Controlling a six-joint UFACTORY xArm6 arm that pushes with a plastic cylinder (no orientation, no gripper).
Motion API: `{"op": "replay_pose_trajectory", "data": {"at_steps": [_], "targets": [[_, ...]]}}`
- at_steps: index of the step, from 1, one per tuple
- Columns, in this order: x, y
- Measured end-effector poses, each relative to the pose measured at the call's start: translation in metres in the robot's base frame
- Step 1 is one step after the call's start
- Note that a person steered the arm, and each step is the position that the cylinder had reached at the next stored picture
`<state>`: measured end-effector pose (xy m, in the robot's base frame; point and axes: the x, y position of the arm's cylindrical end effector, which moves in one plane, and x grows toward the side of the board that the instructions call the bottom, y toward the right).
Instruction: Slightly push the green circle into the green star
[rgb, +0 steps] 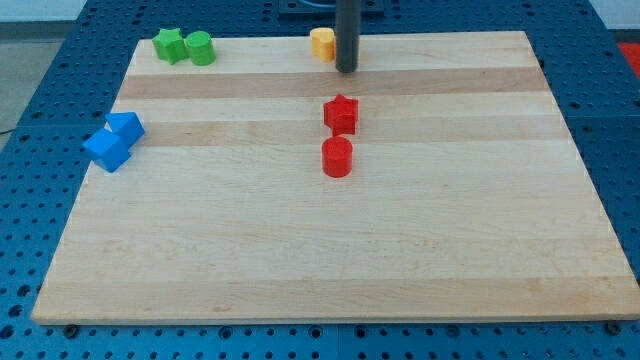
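1. Camera view, surface: light wooden board with visible plank bands and grain, lying on a blue perforated table with a regular hole grid. A strip of pale floor shows at the view's top corners.
2. My tip: dark straight rod coming down from the view's top centre, lower end at the board near its top edge. No jaws on this rig, so nothing opens or closes and nothing is held.
3. Tip sits just at the right side of the yellow block; the rod hides part of that block, so I cannot tell if they touch. The yellow block's shape is not readable.
4. Task things: green star and green circle sit at the board's top left corner, circle just right of the star, touching or nearly so; cannot tell which. Both are well apart from my tip, off to its left.
5. Red star is below the tip, mid board; red cylinder sits just below it with a small gap.
6. Two blue blocks at the left edge: upper blue block and lower blue cube, touching.
7. All blocks look like matte, solid-colour plastic, low and chunky.
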<state>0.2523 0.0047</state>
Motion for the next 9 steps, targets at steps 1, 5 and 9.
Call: {"op": "replay_pose_trajectory", "data": {"at_steps": [1,5,9], "targets": [[-0.003,-0.004],[0.010,-0.121],[-0.024,-0.203]]}}
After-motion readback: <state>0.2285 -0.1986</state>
